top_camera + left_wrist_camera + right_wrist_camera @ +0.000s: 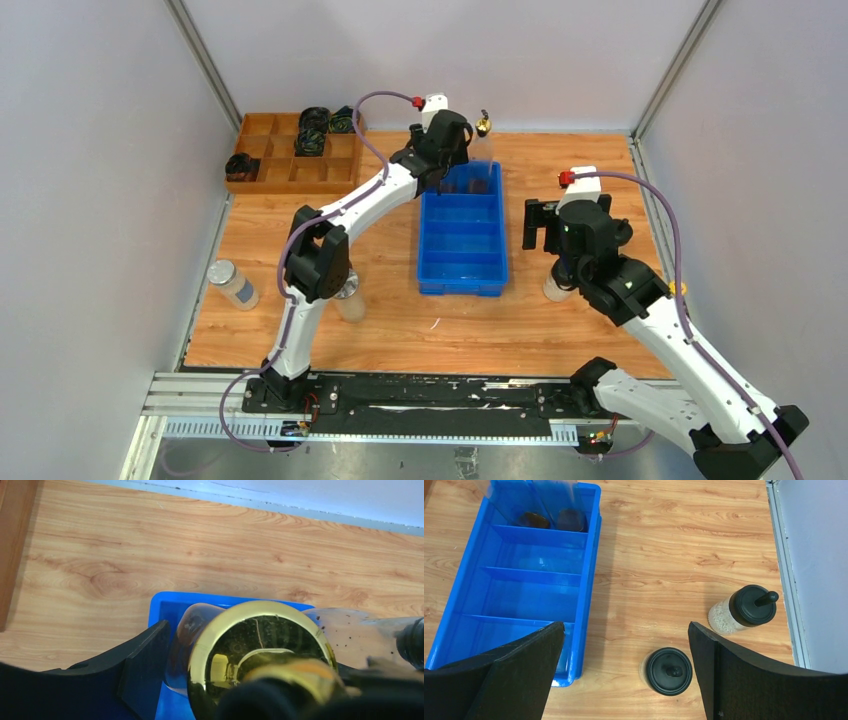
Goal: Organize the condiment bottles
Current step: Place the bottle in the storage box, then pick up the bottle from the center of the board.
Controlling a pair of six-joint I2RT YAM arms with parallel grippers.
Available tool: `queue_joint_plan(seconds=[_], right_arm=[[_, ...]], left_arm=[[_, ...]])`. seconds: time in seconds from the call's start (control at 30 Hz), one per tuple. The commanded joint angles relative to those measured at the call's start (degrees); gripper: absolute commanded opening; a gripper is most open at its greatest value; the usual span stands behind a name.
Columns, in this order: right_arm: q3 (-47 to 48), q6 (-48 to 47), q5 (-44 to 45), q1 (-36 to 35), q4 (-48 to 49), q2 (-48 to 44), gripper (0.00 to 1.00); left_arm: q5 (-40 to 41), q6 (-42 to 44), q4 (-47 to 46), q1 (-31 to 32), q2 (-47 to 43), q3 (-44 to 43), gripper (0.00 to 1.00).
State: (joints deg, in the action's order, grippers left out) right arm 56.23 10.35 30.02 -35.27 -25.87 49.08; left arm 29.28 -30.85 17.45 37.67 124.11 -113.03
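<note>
Just right of the blue bin (pixel 462 255), toward its near end, I have my right fingers (pixel 624 630) spread wide above the tabletop (pixel 674 540), over two black-capped jars (pixel 669 671) (pixel 744 611), the farther one holding white grains. Two silver-lidded shakers (pixel 235 283) (pixel 350 297) stand left of the bin near that same end. At the bin's far compartment my left fingers (pixel 265 655) are letting go of a clear gold-spouted bottle (pixel 210 645), and a second clear bottle (pixel 350 627), flecked with dark specks, sits just beside it.
</note>
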Motion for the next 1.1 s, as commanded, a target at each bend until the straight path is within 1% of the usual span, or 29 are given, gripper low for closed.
queue_joint_plan(seconds=[0.0,0.13,0.23,0.37,0.4,0.43,0.6,0.77,0.87,0.97,1.07], right_arm=[[-0.9,0.8,-0.4,-0.4,0.7,0.0,1.00],[-1.2,1.0,-0.6,-0.4,0.8,-0.1,1.00],[-1.1,1.0,-0.7,-0.4,0.9,0.1,1.00],[-1.0,1.1,-0.9,-0.4,1.1,0.4,1.00],[-1.1,1.1,-1.0,-0.4,1.2,0.5,1.00],[-1.2,1.3,-1.2,-0.4,1.2,0.6,1.00],[-1.5,2.1,-1.9,-0.4,1.5,0.6,1.00],[-1.4,2.4,-2.2,-0.3,1.4,0.2,1.00],[-1.2,2.7,-2.5,-0.4,1.3,0.0,1.00],[-1.1,3.1,-2.7,-0.4,1.2,-0.1,1.00],[-0.7,3.0,-2.5,-0.4,0.6,-0.5,1.00]], left_arm=[[3.7,-0.8,-0.8,0.7,1.1,-3.0,0.70],[3.7,-0.8,-0.2,0.7,1.8,-3.1,0.73],[3.2,-0.7,-0.3,0.7,1.9,-3.0,0.77],[2.1,0.0,-0.5,0.7,1.0,-2.3,0.89],[1.9,0.4,-0.5,0.7,0.5,-2.0,0.97],[1.8,0.6,-0.5,0.7,0.1,-1.7,1.00],[1.3,1.2,-0.6,0.7,-2.4,0.0,1.00],[-1.1,1.0,0.5,0.8,-5.1,0.7,1.00],[-2.9,1.5,3.0,1.1,-7.0,0.0,1.00],[-5.2,2.0,8.0,1.4,-8.9,-1.4,1.00],[-8.0,2.2,10.8,1.8,-13.2,2.3,1.00]])
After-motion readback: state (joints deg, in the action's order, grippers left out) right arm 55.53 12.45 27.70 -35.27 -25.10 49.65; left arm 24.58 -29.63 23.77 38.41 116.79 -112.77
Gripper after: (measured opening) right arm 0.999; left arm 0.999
